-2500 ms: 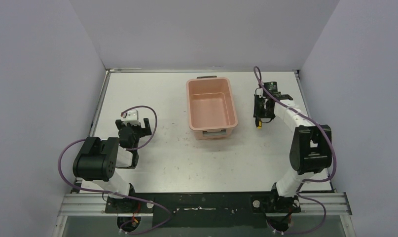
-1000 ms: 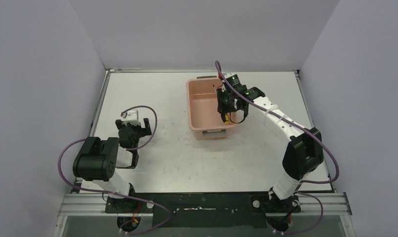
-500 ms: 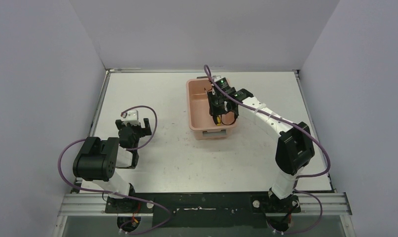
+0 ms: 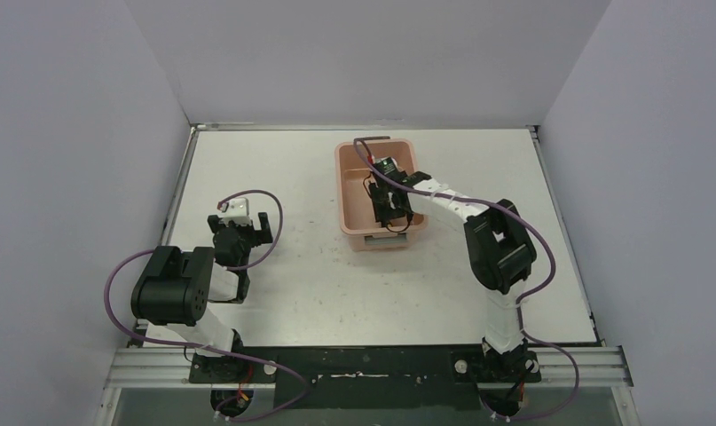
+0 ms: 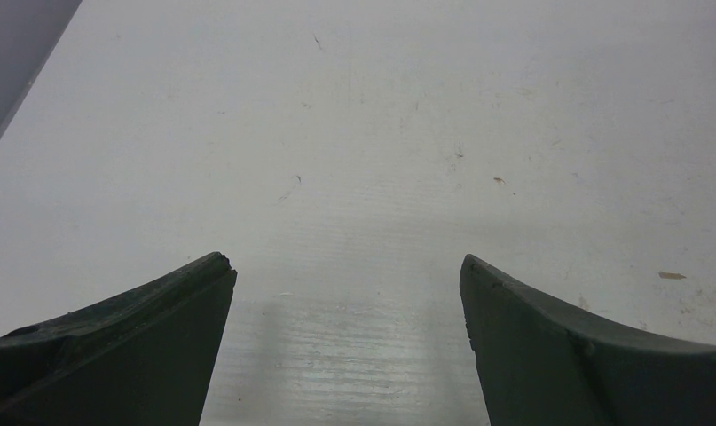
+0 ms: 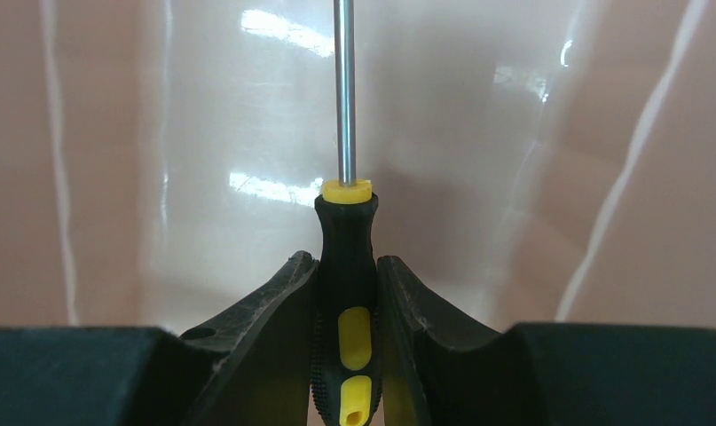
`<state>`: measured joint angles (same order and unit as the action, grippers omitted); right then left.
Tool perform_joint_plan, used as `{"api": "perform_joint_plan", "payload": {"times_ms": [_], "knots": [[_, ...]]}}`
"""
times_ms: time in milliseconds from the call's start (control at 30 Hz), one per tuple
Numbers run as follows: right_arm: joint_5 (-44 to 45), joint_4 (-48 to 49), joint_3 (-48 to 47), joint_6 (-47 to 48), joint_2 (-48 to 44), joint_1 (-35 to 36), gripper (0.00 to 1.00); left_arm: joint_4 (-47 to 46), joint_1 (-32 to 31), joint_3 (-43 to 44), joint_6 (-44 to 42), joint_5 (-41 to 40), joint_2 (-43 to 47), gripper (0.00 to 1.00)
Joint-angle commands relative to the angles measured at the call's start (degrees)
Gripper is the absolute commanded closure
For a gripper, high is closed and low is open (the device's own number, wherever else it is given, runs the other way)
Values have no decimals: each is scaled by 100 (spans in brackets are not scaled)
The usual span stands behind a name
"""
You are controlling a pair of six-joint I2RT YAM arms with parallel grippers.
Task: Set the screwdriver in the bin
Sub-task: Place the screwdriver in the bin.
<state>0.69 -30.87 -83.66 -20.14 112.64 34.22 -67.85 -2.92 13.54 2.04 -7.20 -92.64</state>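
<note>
Two hands were in view. The left hand (image 4: 239, 232) sat near the desk's (image 5: 407, 133) left edge, well apart from the bin, its fingers (image 5: 141, 337) spread wide with only bare desk between them.

The bin (image 4: 343, 191) stood toward the far edge, a little right of centre. The right hand (image 4: 391, 209) reached into it from the right, low over the bin's near half, and was clamped on the screwdriver (image 6: 345, 231) by its black-and-yellow handle (image 6: 346, 266). In the wrist view the shaft (image 6: 343, 89) ran straight out ahead of the hand, along the hand's own line, with pink plastic filling the background on every side. So the tool was inside the rim, not merely over it. How its long axis lay against the bin's sides the top view did not show, and whether the tip touched the plastic could not be told.

The carry looked done. What remained, in my judgement, was to part the right hand's fingers so the screwdriver dropped, then lift clear of the near wall. The left arm was too far off to matter.
</note>
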Motion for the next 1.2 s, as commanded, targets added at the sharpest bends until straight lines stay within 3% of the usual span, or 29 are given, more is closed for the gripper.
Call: {"api": "perform_joint_plan", "payload": {"times_ms": [0, 133, 533, 1000, 1167], "knots": [[177, 460, -27, 13, 214, 6, 79, -167, -7, 96, -55, 26, 31, 3], [154, 479, -40, 34, 373, 5, 71, -160, -7, 95, -48, 26, 34, 3], [243, 377, -28, 37, 14, 31, 17, -173, -7, 96, -48, 26, 32, 3], [696, -150, -348, 53, -609, 195, 11, -170, -7, 94, -55, 26, 33, 3], [816, -368, -532, 106, -971, 214, 0, -169, -7, 96, -47, 26, 35, 3]]}}
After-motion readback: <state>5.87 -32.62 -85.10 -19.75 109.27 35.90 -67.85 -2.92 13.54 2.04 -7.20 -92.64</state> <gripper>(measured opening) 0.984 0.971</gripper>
